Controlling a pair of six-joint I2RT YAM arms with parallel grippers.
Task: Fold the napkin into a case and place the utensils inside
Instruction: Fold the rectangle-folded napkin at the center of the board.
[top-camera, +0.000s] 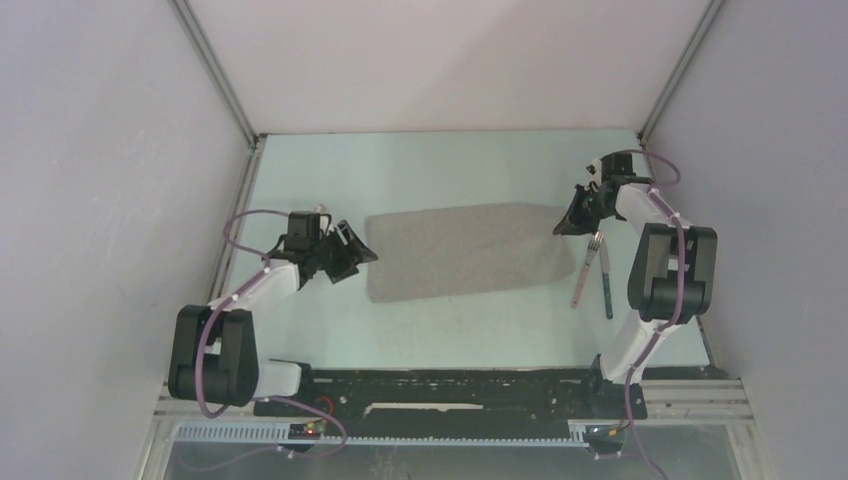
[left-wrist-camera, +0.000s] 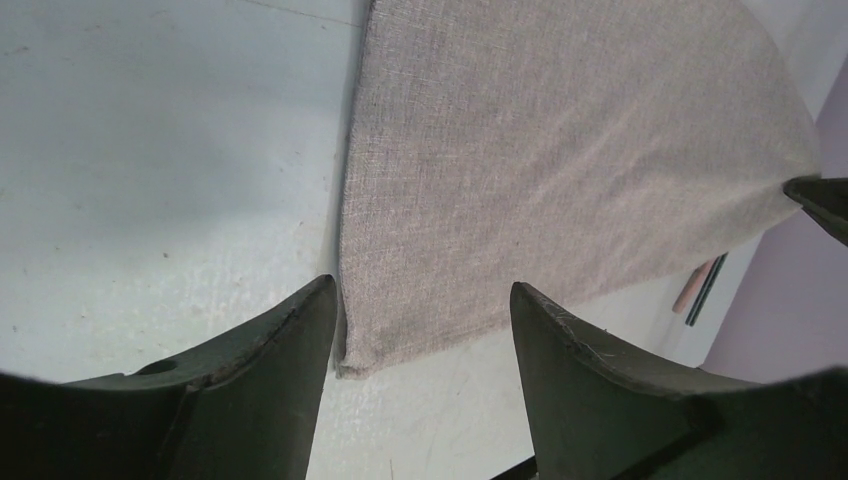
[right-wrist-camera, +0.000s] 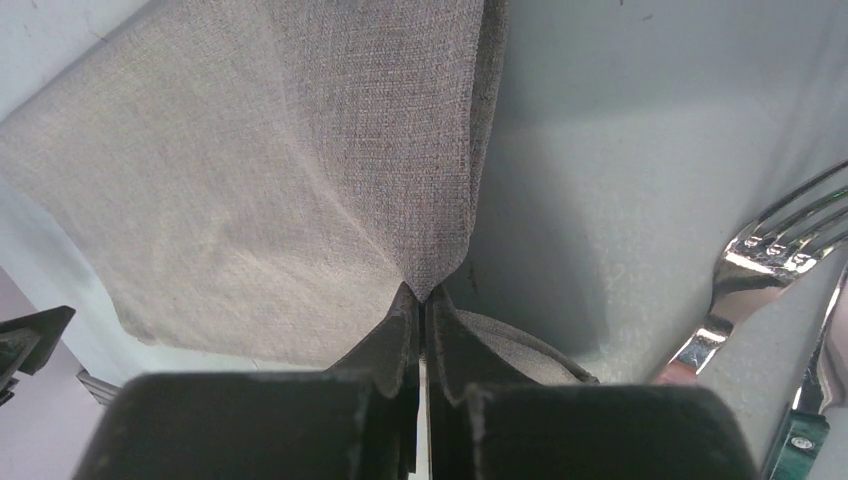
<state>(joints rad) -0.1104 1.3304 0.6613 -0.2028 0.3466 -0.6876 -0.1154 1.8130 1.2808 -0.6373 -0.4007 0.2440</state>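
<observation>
The taupe-grey napkin (top-camera: 467, 250) lies folded as a wide strip in the middle of the table. My right gripper (top-camera: 566, 222) is shut on the middle of the napkin's right end and lifts it a little; the pinched cloth (right-wrist-camera: 400, 180) shows in the right wrist view. My left gripper (top-camera: 362, 248) is open at the napkin's left end, its jaws over the near left corner (left-wrist-camera: 350, 360). The utensils lie right of the napkin: a pink-handled fork (top-camera: 588, 266) and a dark teal-handled piece (top-camera: 607, 290). The fork tines (right-wrist-camera: 790, 235) show in the right wrist view.
The pale table (top-camera: 450, 170) is walled by white panels at left, right and back. A black rail (top-camera: 450, 385) runs along the near edge between the arm bases. The utensils lie close to the right arm's base.
</observation>
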